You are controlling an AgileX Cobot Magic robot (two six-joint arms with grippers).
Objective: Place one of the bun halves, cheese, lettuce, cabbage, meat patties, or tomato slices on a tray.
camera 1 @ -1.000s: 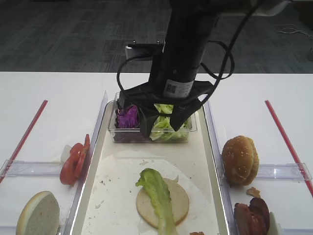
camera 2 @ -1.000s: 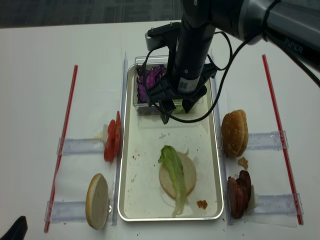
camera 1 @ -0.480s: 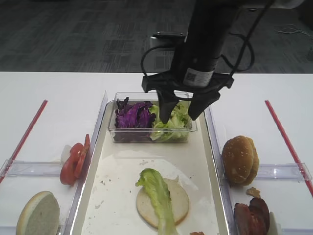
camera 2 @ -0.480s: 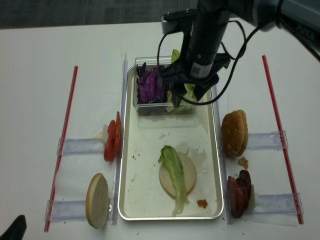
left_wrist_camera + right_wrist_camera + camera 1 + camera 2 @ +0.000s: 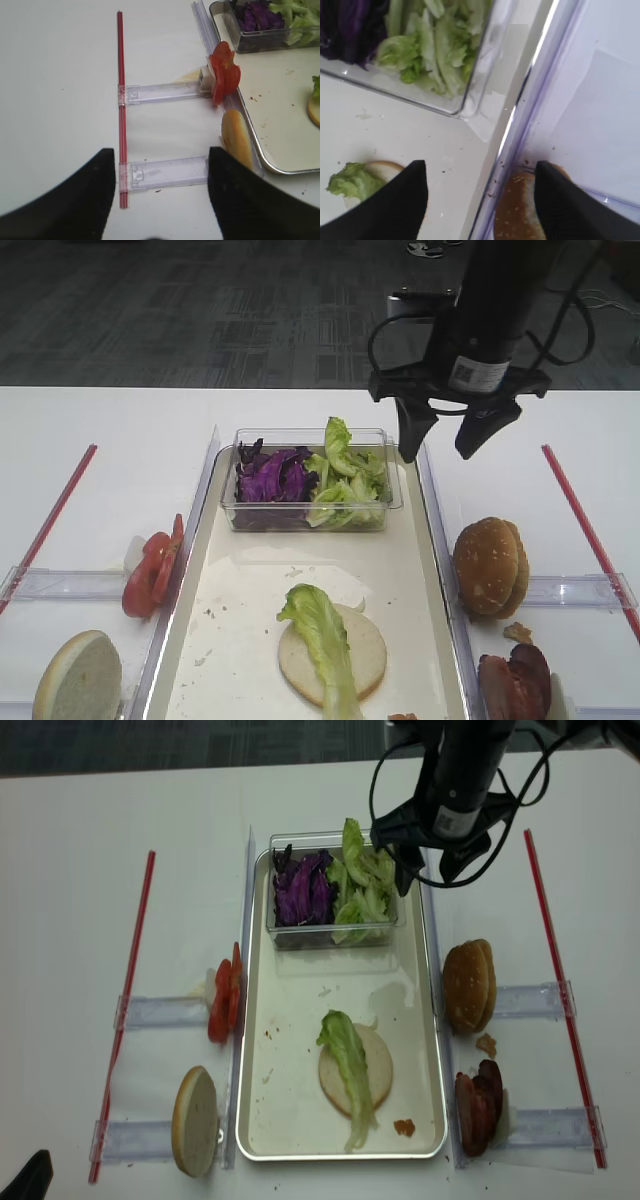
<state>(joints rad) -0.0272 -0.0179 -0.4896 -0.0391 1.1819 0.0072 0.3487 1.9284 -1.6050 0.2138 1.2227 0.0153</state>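
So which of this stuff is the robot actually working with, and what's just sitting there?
Part of the job:
- tray
- bun halves
- lettuce, lying on a bun half in the tray
- cabbage
- tomato slices
- meat patties
- right gripper, open and empty

Just lying about:
- clear tub
- red sticks
- clear plastic rails

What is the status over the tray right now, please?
Right gripper jaws open, empty, beside tub. Left gripper jaws open, parked. Lettuce on bun half in tray. Nothing blocking.

Right arm point(image 5: 490, 300): black casing, looping black cables, white QR label, black jaws.
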